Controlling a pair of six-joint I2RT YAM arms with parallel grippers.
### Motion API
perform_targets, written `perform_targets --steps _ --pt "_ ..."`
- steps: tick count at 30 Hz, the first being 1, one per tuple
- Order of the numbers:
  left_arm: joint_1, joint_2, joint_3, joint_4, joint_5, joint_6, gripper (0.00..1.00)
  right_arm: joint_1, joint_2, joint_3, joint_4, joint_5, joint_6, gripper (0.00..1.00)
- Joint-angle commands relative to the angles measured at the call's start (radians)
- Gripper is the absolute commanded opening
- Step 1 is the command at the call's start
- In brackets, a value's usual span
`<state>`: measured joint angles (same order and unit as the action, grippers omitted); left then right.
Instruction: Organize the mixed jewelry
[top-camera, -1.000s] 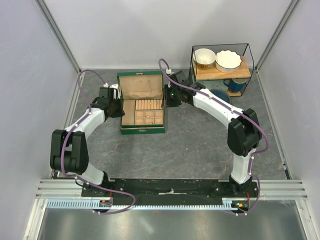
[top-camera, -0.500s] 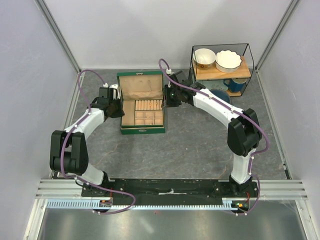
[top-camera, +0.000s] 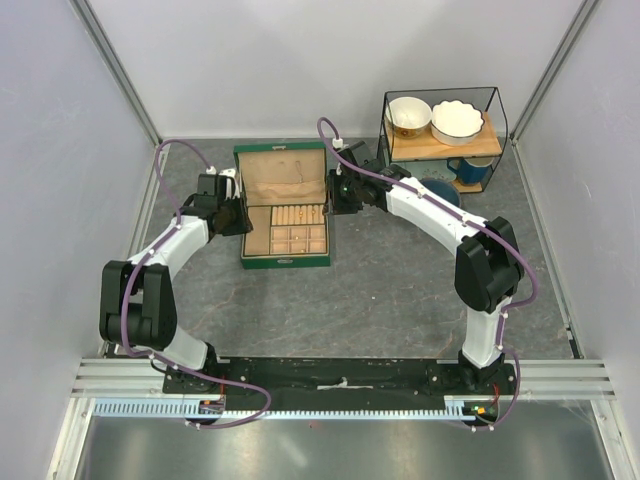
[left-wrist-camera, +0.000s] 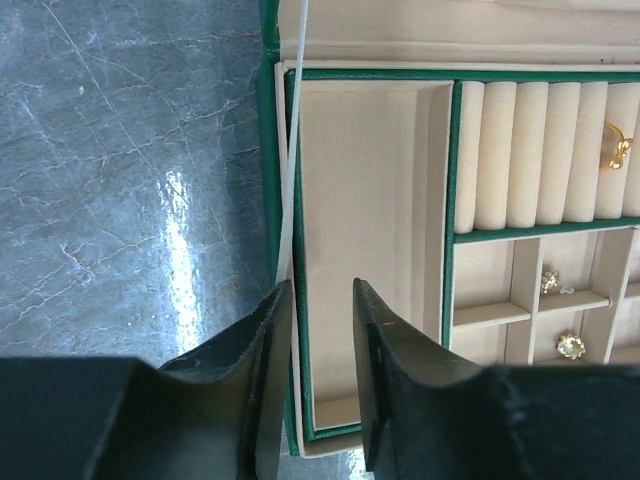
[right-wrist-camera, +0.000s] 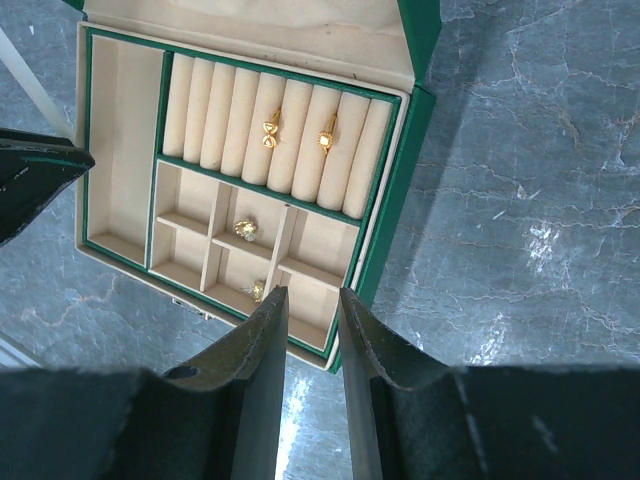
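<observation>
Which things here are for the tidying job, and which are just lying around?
For the job: gold rings, little studs, green jewelry box.
Just lying about: wire shelf, two bowls, blue mug.

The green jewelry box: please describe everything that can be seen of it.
The green box stands open on the grey marbled table, its lid tilted back. The lining looks like tan fabric. Inside are a long compartment on its left, padded rolls holding two gold rings, and small squares with two tiny pieces. The left gripper hangs open over its left wall; contact is unclear.
</observation>
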<state>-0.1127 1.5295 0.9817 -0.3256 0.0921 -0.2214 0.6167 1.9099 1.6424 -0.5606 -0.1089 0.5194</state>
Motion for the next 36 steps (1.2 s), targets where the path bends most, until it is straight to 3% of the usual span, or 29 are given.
perform_targets --steps 1,12,15,22,27,31,36 --pt "0.005 0.009 0.026 -0.018 0.0 -0.001 0.4 -0.005 -0.031 0.0 0.028 -0.012 -0.005 0.34" --pt "0.005 -0.114 -0.003 0.023 0.0 0.05 0.42 -0.008 -0.021 0.002 0.027 0.009 -0.036 0.34" --pt "0.005 -0.183 -0.017 0.043 0.032 0.066 0.42 -0.009 -0.028 0.007 0.025 0.049 -0.079 0.38" --pt "0.004 -0.296 0.024 0.068 0.109 0.169 0.51 -0.021 -0.026 0.083 -0.007 0.08 -0.223 0.56" --pt "0.011 -0.212 0.211 0.013 0.093 0.253 0.71 -0.031 -0.011 0.189 -0.005 0.146 -0.314 0.73" --pt "0.053 -0.099 0.376 -0.044 0.133 0.274 0.8 -0.049 0.014 0.269 0.002 0.127 -0.375 0.98" --pt "0.105 0.035 0.549 -0.095 0.213 0.327 0.81 -0.08 0.044 0.324 0.004 0.074 -0.418 0.98"
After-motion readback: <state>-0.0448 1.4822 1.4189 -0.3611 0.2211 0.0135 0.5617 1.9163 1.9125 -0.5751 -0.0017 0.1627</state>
